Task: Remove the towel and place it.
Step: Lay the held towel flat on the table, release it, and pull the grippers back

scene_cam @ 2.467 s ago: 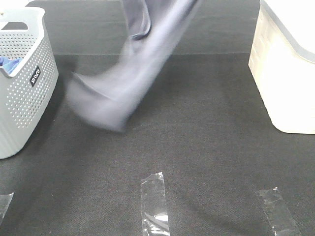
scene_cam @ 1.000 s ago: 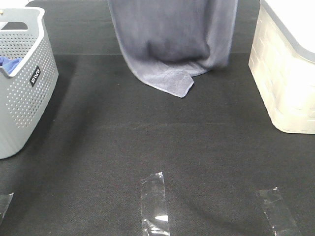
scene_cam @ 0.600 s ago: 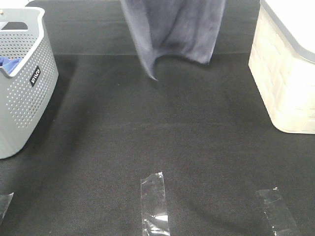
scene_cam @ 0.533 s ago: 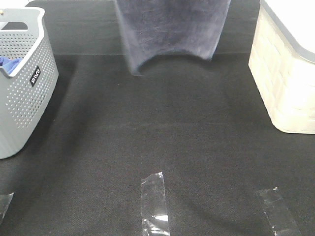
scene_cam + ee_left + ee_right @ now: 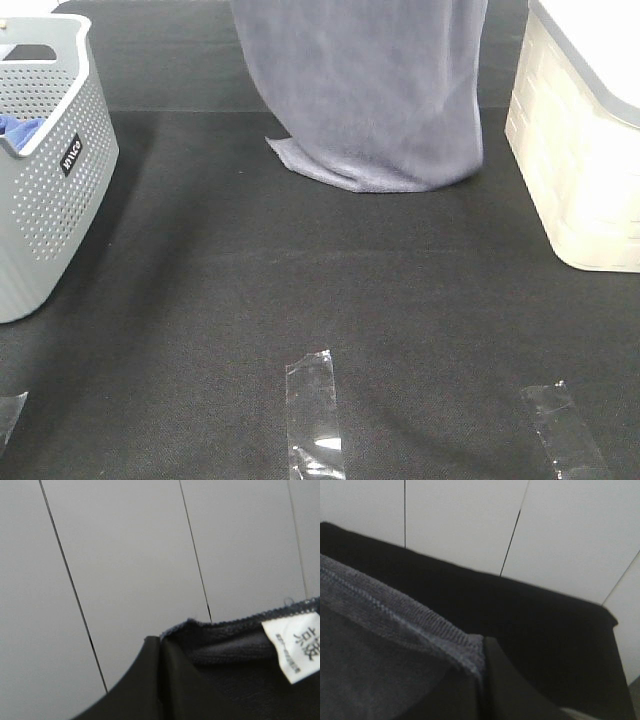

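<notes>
The slate-grey towel (image 5: 370, 90) hangs spread from the top edge of the exterior high view, and its lower edge rests bunched on the black table (image 5: 300, 280) at the back middle. Both grippers are above that view's frame. In the left wrist view my left gripper (image 5: 160, 647) is shut on a top corner of the towel (image 5: 225, 645), beside its white label (image 5: 295, 650). The right wrist view has my right gripper (image 5: 482, 647) shut on the other corner of the towel (image 5: 380, 630), at the stitched hem.
A grey perforated basket (image 5: 50, 170) stands at the left edge with a bright blue cloth (image 5: 18, 128) inside. A white lidded bin (image 5: 580, 150) stands at the right edge. Clear tape strips (image 5: 315, 415) (image 5: 560, 430) lie near the table's front.
The towel swung across from the left, was pulled out flat between both grippers, lifted briefly, and has now come down so its lower edge lies on the table.
</notes>
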